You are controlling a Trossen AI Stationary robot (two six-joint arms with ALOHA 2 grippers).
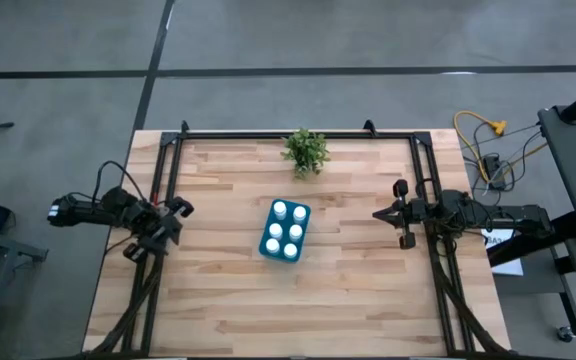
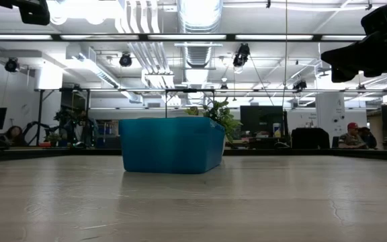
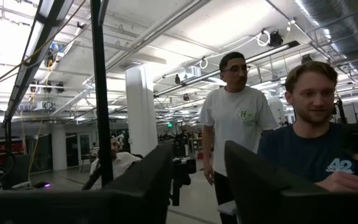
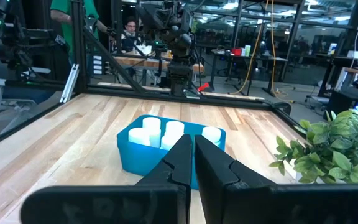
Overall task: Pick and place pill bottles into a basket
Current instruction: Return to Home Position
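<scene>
The teal basket stands on the table's middle; the low view shows it too. Several white pill bottles stand upright inside it, and their caps show in the right wrist view. My left gripper hovers open at the table's left edge, well away from the basket and tipped up toward the room. At the right edge, my right gripper is shut and points level at the basket. Neither gripper has anything between its fingers.
A small green potted plant stands at the table's far edge behind the basket. A black metal frame runs along the far, left and right edges. Several people are in the room beyond the table. Bare wood lies around the basket.
</scene>
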